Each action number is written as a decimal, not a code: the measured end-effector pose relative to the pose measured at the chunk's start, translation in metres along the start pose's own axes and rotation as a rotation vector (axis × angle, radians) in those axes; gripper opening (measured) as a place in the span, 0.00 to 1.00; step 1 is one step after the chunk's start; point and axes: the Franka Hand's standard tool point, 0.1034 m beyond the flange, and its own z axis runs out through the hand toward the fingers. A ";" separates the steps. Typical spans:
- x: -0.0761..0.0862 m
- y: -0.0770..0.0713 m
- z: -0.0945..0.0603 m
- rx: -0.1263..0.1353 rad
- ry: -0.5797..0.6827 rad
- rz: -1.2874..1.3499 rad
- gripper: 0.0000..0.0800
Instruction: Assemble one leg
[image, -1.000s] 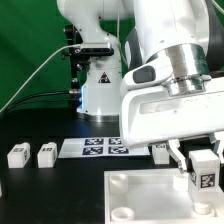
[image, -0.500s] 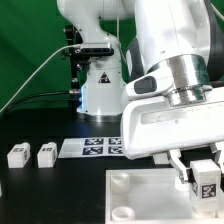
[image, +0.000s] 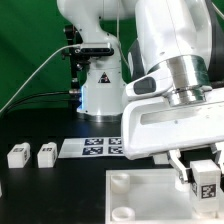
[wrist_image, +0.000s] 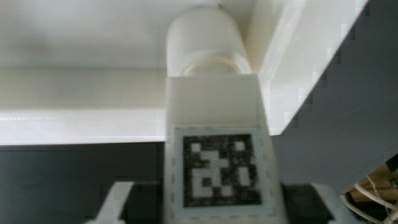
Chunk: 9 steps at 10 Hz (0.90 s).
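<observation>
The leg (image: 205, 183) is held upright, clamped between the fingers of the tool (image: 198, 172), near the camera at the exterior view's right, over a corner of the white panel (image: 140, 195). Whether it touches the panel cannot be told. Two loose legs (image: 18, 155) are seen on the surface (image: 60, 190) at the exterior view's left, beside the marker board (image: 95, 147).

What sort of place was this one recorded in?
Probably a robotics lab: a green backdrop, a black table with a marker board, and a white arm holding a tagged leg.
</observation>
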 end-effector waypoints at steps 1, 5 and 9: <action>0.000 0.000 0.000 0.000 -0.004 -0.003 0.36; -0.002 0.000 0.001 0.000 -0.011 -0.005 0.73; -0.002 0.000 0.001 0.000 -0.012 -0.005 0.81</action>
